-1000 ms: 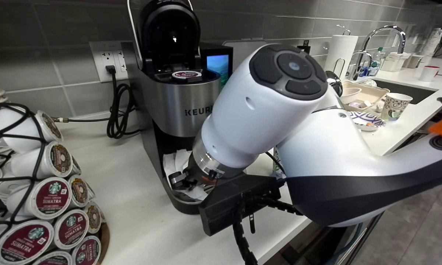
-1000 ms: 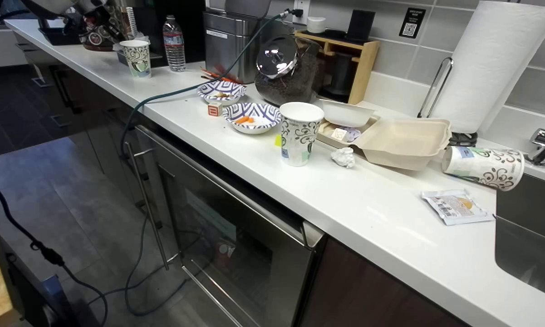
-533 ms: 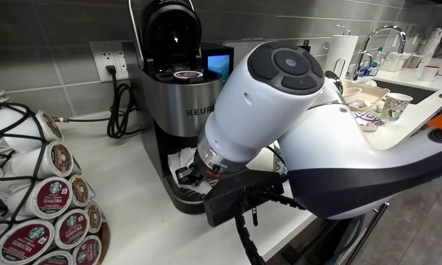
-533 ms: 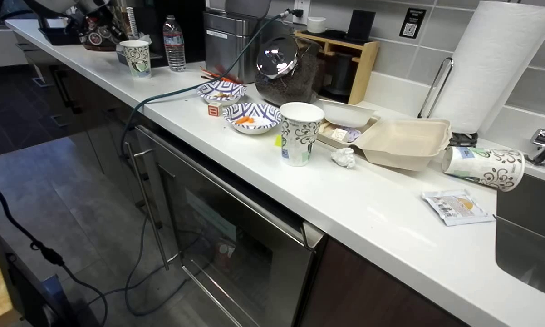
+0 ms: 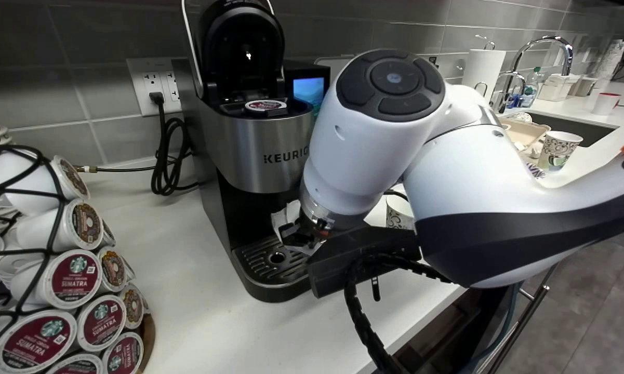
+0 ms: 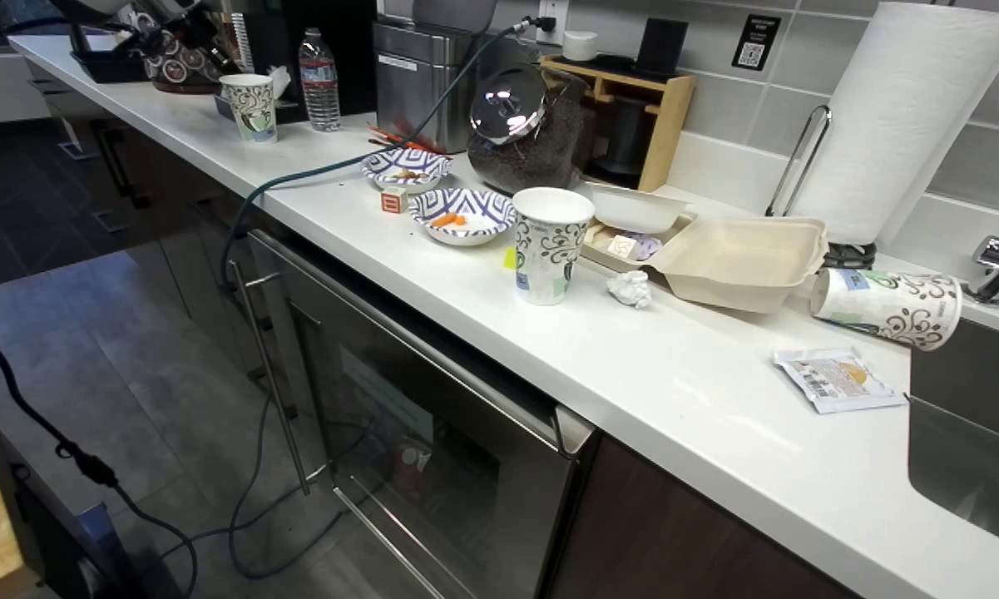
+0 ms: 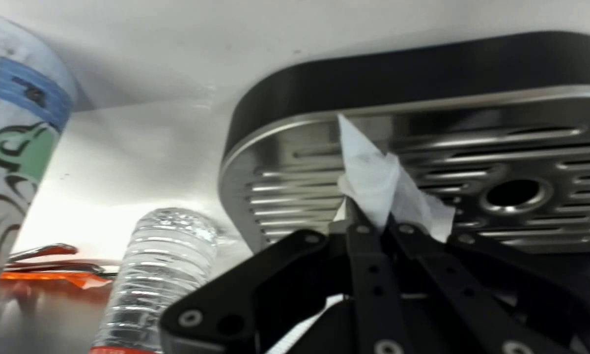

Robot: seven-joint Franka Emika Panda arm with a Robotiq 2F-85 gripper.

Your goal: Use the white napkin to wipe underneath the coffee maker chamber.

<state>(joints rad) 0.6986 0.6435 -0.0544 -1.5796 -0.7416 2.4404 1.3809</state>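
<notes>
Wrist view: napkin [image 7: 370,179] pinched in gripper [image 7: 380,222].

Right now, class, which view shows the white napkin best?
The wrist view: the white napkin shows large, pinched in the gripper. In an exterior view the gripper partly covers it; in an exterior view just a scrap shows behind a paper cup.

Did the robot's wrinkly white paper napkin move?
Yes: in an exterior view, the napkin shifted rightward, baring more of the silver slotted metal drip tray.
</notes>
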